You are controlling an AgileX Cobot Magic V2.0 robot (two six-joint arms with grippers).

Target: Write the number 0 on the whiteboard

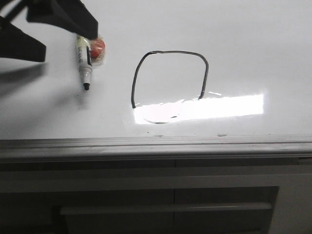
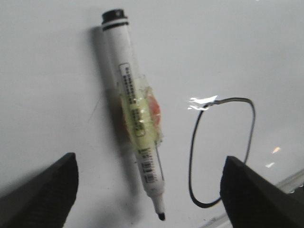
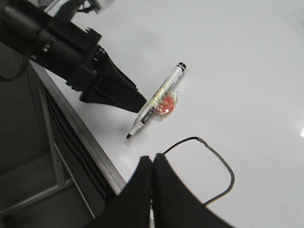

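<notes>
1. Nearest the camera in the front view, a grey metal edge strip [image 1: 156, 145] runs along the near side of the whiteboard [image 1: 253, 53], which is glossy white.
2. Just beyond that strip lies a bright rectangular glare [image 1: 204, 108] on the board.
3. The number 0 [image 1: 169, 78] rises from the glare: a thin black loop with a flat top and rounded corners. Its lower part is washed out by the glare in the front view; the left wrist view shows the loop [image 2: 222, 151] closed at one rounded end.
4. Left of the number 0, and apart from it, a white marker [image 1: 84, 63] lies flat on the board, uncapped tip pointing toward the edge strip. A red and yellowish taped lump [image 1: 97, 49] sits at its middle.
5. Above the marker's far end hovers the left gripper [image 2: 147, 190], fingers spread wide, not touching the marker.
6. The right gripper [image 3: 152, 190], seen in its own wrist view, has its fingers pressed together, holding nothing, above the board near the number 0 [image 3: 204, 166].
</notes>
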